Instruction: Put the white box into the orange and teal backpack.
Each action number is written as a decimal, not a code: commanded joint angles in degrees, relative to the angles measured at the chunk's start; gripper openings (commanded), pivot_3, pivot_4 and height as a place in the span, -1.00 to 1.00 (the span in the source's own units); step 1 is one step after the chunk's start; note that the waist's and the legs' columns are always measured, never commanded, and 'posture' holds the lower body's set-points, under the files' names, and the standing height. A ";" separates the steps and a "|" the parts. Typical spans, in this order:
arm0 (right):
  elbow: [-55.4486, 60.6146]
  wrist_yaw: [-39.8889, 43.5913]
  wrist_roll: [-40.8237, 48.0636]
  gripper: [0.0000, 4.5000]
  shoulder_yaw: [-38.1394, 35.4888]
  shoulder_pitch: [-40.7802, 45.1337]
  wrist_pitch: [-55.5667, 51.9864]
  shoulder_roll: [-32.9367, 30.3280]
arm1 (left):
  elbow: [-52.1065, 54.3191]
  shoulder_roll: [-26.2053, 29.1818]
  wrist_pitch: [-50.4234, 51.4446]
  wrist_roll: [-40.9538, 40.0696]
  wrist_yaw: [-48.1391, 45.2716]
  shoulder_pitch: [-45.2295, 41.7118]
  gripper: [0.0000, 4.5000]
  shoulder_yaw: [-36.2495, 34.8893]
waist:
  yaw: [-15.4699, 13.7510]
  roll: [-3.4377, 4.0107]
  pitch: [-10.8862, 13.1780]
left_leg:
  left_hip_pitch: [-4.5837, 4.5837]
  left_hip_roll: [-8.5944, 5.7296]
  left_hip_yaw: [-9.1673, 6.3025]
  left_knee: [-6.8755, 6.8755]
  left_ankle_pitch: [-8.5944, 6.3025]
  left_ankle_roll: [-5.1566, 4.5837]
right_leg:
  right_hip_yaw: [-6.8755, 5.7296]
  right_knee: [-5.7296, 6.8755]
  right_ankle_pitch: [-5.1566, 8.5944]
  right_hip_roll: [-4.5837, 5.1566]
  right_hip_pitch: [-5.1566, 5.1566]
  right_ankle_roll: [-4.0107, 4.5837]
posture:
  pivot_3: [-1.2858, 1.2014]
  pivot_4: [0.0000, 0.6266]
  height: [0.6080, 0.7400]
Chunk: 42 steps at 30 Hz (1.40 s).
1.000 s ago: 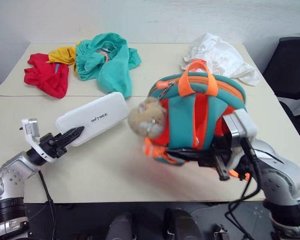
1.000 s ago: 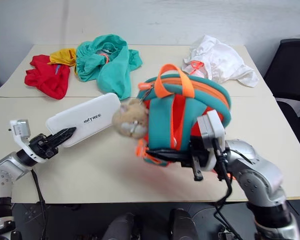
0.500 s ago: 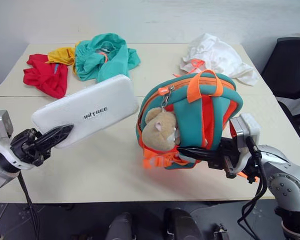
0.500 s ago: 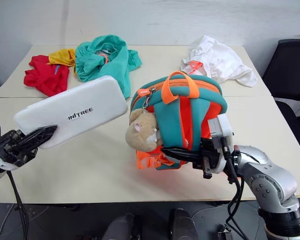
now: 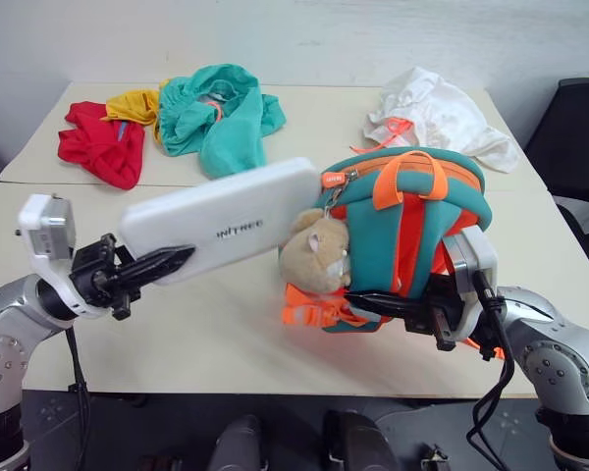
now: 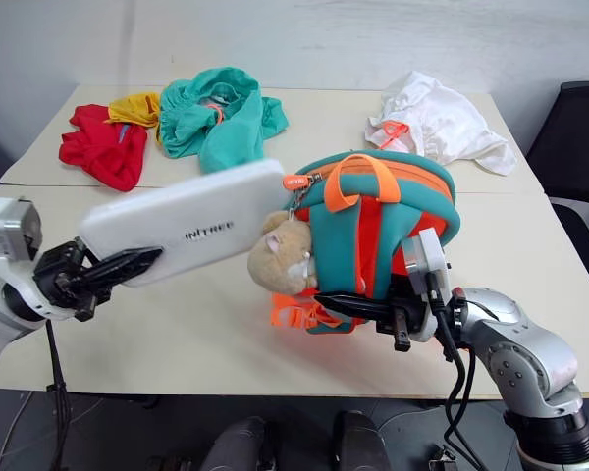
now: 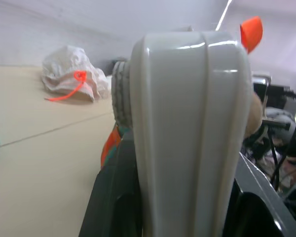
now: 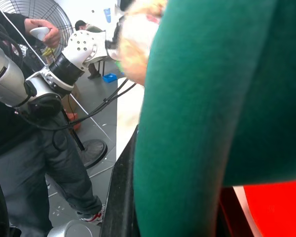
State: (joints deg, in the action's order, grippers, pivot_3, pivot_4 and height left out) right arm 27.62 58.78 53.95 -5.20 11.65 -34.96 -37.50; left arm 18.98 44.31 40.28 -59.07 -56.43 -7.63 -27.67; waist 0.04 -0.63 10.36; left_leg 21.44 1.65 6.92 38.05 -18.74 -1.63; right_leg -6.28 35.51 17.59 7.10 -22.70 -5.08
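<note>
Left hand (image 5: 167,263) grips the white box (image 5: 226,219), raised off the surface (image 5: 226,334). Right hand (image 5: 368,303) is clamped on the backpack (image 5: 402,231), held upright.

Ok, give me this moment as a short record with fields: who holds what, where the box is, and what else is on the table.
left gripper: shut on the white box, held off the table
right gripper: shut on the backpack, held upright
box position: its far end is beside the backpack's zipper, not inside
plush hamster: hangs on the backpack's front
other items: red, yellow, teal and white cloths at the table's far edge
</note>
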 commanded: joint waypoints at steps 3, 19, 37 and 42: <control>-0.18 0.45 0.32 -1.00 -1.44 0.45 0.46 -0.58 | -3.73 4.54 -8.34 10.91 -8.06 -1.78 -0.44 7.21 | -0.04 0.01 0.00 | -0.01 0.00 0.01 0.00 0.00 0.00 | 0.00 0.00 0.00 0.00 -0.01 0.00 | 0.03 -0.52 1.00; -0.53 4.20 1.11 -1.00 -1.25 0.52 -2.03 -3.88 | -19.13 -7.67 0.60 26.05 -9.34 -45.73 -0.44 39.23 | -1.88 -0.04 0.02 | 0.15 -0.03 0.06 0.18 0.01 -0.18 | -0.02 0.02 -0.08 -0.55 0.09 -0.15 | 0.03 -0.52 1.00; 0.50 -1.32 -0.72 -1.00 -3.73 -2.58 1.60 -1.01 | -26.68 -7.87 -7.96 25.01 -23.72 -43.59 0.99 29.76 | -0.14 -0.09 0.07 | 0.37 0.10 -0.01 0.59 0.07 -0.21 | 0.08 0.20 -0.15 -0.54 -0.10 -0.28 | 0.03 -0.52 1.00; -1.18 -2.02 -3.20 -1.00 -2.97 -2.39 2.50 -0.64 | -29.18 0.70 -11.85 25.66 -34.29 -37.48 0.99 27.73 | 0.01 -0.06 0.08 | 0.48 0.08 -0.08 0.73 0.06 -0.22 | 0.00 0.19 -0.15 -0.58 -0.11 -0.27 | 0.03 -0.52 1.00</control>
State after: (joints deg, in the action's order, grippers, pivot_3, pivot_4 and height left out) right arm 26.30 56.82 51.23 -7.22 9.06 -33.69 -38.05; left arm -10.55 43.71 30.34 -32.70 -86.02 -46.25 2.10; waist 0.05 -0.69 10.44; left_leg 21.93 1.74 6.83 38.81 -18.68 -1.86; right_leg -6.27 35.71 17.44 6.52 -22.81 -5.36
